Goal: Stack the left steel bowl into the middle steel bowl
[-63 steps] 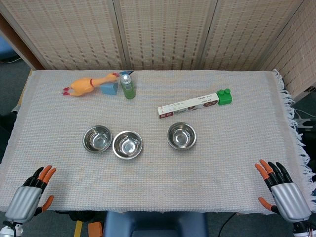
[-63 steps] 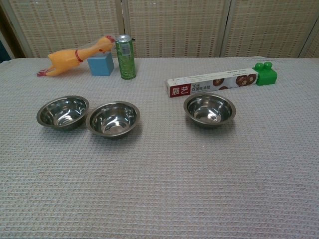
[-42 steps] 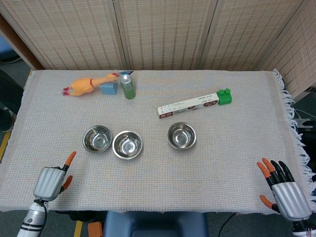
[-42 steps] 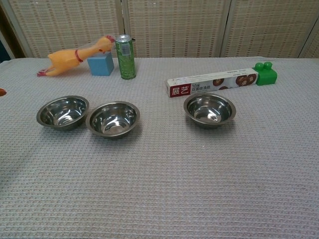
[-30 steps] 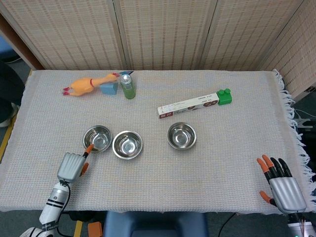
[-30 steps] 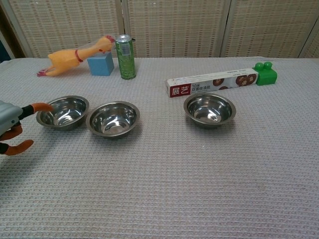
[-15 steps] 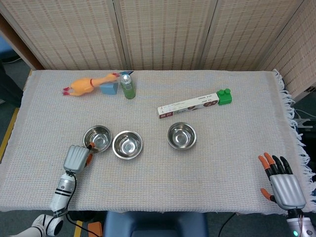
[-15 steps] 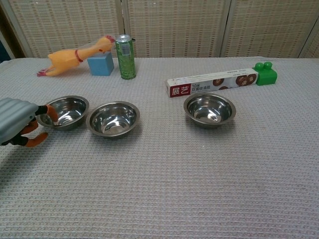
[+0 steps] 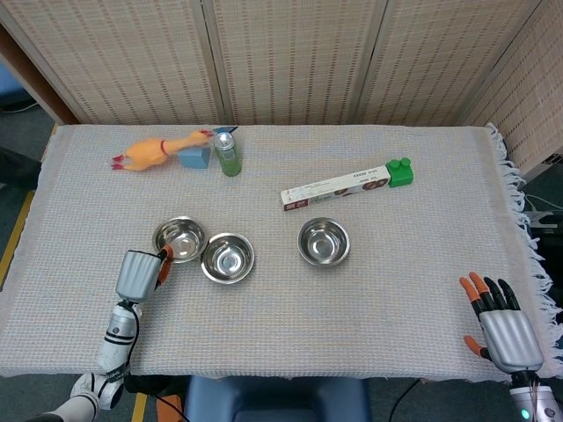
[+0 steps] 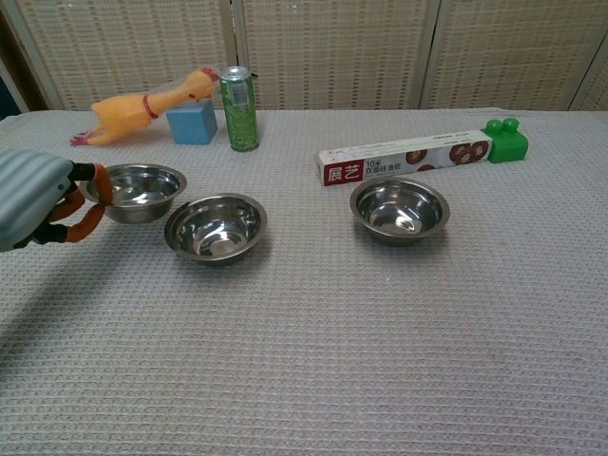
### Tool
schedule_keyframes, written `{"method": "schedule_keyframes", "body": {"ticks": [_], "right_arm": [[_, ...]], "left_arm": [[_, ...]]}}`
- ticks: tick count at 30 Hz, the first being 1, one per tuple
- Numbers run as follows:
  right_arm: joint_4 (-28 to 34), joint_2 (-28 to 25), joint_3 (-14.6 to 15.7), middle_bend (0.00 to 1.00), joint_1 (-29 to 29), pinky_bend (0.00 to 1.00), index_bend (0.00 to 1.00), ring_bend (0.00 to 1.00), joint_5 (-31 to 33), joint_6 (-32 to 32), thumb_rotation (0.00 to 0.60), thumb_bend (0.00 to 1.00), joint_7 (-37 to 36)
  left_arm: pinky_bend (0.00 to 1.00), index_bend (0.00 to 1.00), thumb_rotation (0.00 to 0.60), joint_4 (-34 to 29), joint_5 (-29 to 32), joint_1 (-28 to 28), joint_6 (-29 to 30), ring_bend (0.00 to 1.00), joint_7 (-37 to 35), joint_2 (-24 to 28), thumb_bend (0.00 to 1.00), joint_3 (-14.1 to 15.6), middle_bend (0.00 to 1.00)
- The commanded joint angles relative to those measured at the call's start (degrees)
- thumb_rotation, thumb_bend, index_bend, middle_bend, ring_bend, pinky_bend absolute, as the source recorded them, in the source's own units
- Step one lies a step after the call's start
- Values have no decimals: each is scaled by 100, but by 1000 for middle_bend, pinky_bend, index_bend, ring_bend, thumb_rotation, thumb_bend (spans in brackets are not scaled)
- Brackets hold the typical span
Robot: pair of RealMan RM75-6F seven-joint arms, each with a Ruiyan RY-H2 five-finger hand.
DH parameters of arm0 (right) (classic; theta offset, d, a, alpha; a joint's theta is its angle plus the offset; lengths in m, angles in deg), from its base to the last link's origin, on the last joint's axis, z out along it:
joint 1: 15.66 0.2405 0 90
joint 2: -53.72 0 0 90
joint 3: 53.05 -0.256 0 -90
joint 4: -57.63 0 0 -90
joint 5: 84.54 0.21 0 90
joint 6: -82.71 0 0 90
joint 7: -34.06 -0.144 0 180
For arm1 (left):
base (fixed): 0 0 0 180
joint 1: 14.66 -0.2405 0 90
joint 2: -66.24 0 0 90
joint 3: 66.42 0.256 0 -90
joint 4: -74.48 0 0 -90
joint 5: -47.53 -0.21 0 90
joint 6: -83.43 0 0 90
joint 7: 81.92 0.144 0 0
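Two steel bowls stand on the cloth, and a third is held above it. My left hand [image 9: 139,273] [image 10: 43,199] pinches the near-left rim of the left steel bowl [image 9: 179,238] [image 10: 142,191], which hangs lifted off the cloth, close to the left of the middle steel bowl [image 9: 228,258] [image 10: 216,226]. The right steel bowl [image 9: 323,241] [image 10: 399,208] stands apart to the right. My right hand [image 9: 500,326] rests at the near right corner of the table with fingers spread and nothing in it; only the head view shows it.
At the back left are a rubber chicken [image 9: 158,150] [image 10: 142,104], a blue block [image 9: 195,157] [image 10: 193,123] and a green can [image 9: 228,153] [image 10: 239,107]. A long foil box [image 9: 335,189] [image 10: 407,158] and a green toy brick [image 9: 400,171] [image 10: 504,140] lie behind the right bowl.
My left hand came in from the near left corner, took the left bowl by its rim and raised it off the cloth. The right hand barely moved.
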Motion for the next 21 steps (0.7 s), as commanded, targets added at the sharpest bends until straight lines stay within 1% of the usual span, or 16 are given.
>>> {"method": "schedule_keyframes", "body": {"ticks": [1, 5, 11, 14, 18, 19, 20, 21], "right_arm": [[6, -12, 14, 0, 1, 0, 0, 0, -14, -1, 600, 114, -11], [19, -48, 40, 0, -11, 0, 0, 0, -58, -39, 600, 114, -65], [25, -79, 79, 0, -25, 0, 0, 0, -139, -85, 600, 114, -139], [21, -94, 97, 0, -24, 0, 0, 0, -168, -89, 600, 114, -174], [20, -127, 106, 0, -38, 0, 0, 0, -198, -133, 600, 115, -244], [21, -137, 102, 0, -45, 0, 0, 0, -201, -154, 600, 115, -266], [19, -146, 99, 0, -54, 0, 0, 0, -204, -177, 600, 114, -287], [19, -157, 96, 0, -65, 0, 0, 0, -209, -207, 600, 115, -313]], "left_arm": [[1000, 730, 600, -33, -74, 125, 362, 1000, 4, -55, 685, -12, 1000], [1000, 735, 600, -347, -148, 254, 618, 1000, 213, -56, 689, -2, 1000], [1000, 736, 600, -733, -260, 331, 566, 1000, 597, -208, 689, 170, 1000], [1000, 736, 600, -707, -297, 394, 445, 1000, 786, -384, 691, 249, 1000], [1000, 731, 600, -482, -268, 460, 222, 1000, 978, -614, 689, 297, 1000], [1000, 715, 600, -437, -261, 459, 181, 1000, 993, -645, 685, 314, 1000], [1000, 672, 600, -403, -265, 452, 144, 1000, 988, -658, 671, 343, 1000], [1000, 608, 600, -380, -278, 436, 96, 1000, 960, -655, 647, 394, 1000]]}}
